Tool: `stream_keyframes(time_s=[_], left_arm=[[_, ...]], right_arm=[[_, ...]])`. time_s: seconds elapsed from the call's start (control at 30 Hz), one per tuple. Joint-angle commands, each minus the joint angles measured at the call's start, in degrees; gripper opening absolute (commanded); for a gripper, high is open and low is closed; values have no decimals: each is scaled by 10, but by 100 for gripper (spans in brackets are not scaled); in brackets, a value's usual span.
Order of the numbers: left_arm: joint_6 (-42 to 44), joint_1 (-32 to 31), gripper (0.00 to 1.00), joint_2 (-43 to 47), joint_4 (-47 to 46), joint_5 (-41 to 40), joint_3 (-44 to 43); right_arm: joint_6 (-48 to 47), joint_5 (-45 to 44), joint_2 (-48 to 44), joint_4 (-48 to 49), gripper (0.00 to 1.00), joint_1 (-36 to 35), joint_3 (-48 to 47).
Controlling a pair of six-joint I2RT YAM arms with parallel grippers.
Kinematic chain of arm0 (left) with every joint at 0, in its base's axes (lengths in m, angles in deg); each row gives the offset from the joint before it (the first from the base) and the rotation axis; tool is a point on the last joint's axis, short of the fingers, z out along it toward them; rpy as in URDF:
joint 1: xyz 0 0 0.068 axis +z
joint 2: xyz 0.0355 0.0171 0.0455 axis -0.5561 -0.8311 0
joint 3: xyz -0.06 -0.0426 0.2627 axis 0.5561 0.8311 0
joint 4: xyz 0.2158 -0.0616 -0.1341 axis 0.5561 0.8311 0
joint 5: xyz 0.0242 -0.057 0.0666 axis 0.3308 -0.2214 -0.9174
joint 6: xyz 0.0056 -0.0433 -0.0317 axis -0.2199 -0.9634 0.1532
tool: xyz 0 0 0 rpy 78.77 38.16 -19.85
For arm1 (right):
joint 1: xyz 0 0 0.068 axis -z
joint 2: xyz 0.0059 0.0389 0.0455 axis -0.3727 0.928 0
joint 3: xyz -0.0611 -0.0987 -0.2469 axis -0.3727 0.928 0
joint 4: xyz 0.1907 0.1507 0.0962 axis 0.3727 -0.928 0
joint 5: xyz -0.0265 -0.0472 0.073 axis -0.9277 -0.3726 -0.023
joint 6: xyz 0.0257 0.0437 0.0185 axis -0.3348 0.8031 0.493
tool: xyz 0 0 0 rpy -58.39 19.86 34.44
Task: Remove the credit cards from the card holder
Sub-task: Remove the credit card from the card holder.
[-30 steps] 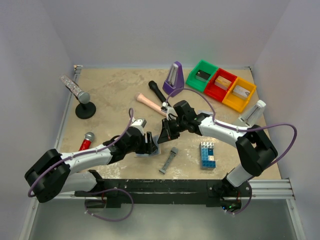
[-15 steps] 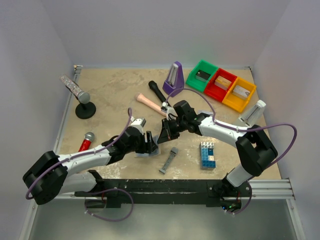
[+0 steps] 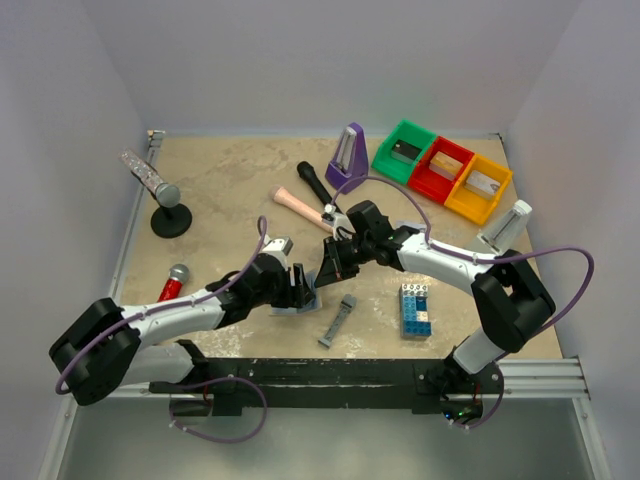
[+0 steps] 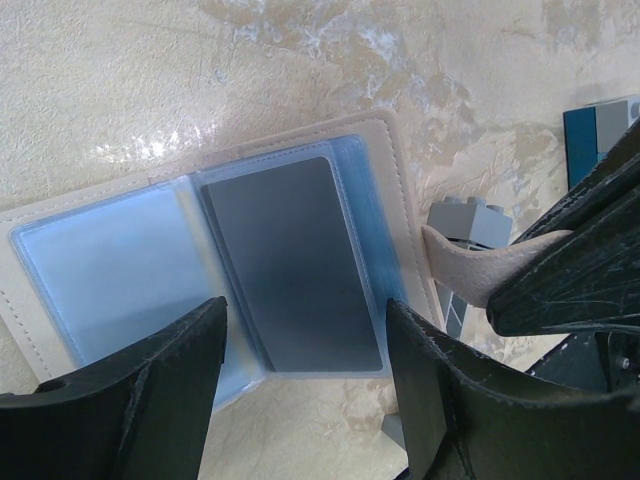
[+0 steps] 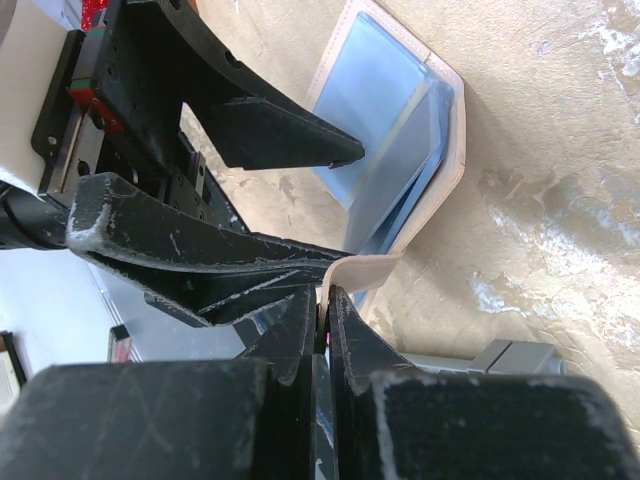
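The card holder [image 4: 120, 262] lies open on the table, light blue with pale edging, and it also shows in the right wrist view [image 5: 375, 95]. A greyish credit card [image 4: 290, 265] sits in its right-hand sleeve; no other cards show. My left gripper [image 4: 305, 400] is open just above the holder's near edge, one finger on each side of the card's panel. My right gripper [image 5: 322, 292] is shut on the holder's pale flap [image 5: 370, 268] and lifts that flap off the table. In the top view both grippers meet over the holder [image 3: 292, 308], the left [image 3: 300, 285] and the right [image 3: 330, 262].
A narrow grey bar [image 3: 338, 320] lies just right of the holder, with a blue-and-white brick stack [image 3: 415, 308] further right. A pink-handled tool [image 3: 298, 205], a purple metronome [image 3: 348, 158] and green, red and yellow bins [image 3: 440, 168] stand behind. Microphones [image 3: 160, 195] are at the left.
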Motion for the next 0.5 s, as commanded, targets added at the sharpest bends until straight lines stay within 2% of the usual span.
stream_keyframes(time_s=[0.0, 0.27, 0.47], left_arm=[[0, -3, 69, -5, -7, -11, -14], [6, -3, 68, -4, 15, -30, -24], [14, -3, 68, 17, 84, -79, -35]], right_arm=[[3, 17, -9, 12, 0, -3, -14], [5, 13, -11, 12, 0, -9, -15], [4, 11, -12, 8, 0, -9, -14]])
